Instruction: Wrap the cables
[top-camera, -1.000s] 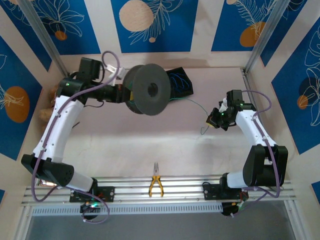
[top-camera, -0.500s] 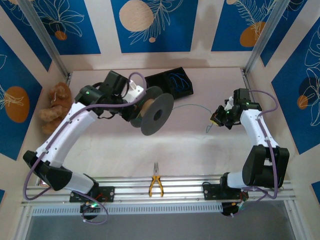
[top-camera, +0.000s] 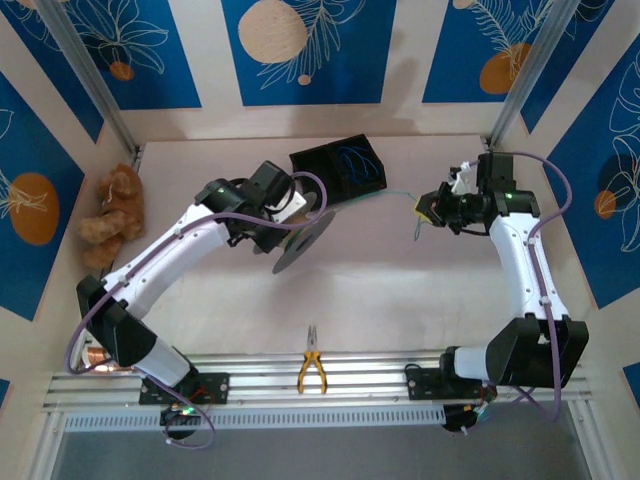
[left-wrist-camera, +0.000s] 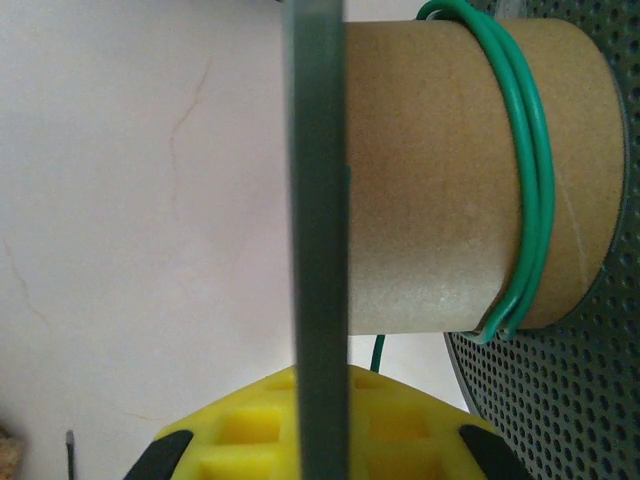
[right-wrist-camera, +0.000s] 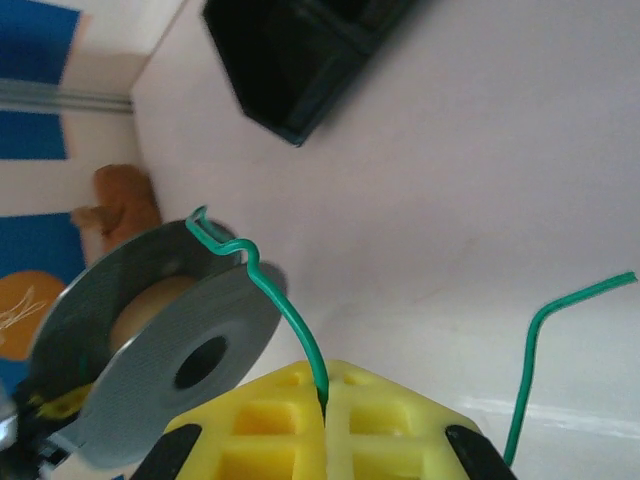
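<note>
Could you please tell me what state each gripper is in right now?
The left gripper is closed on the spool, by its flange.
The right gripper is closed on the green cable.

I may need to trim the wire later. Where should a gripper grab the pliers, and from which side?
Probably from straight above, closing across the pliers just below the pivot, where the yellow handles run closest. They lie flat on the rail, nose pointing away from the near edge.
</note>
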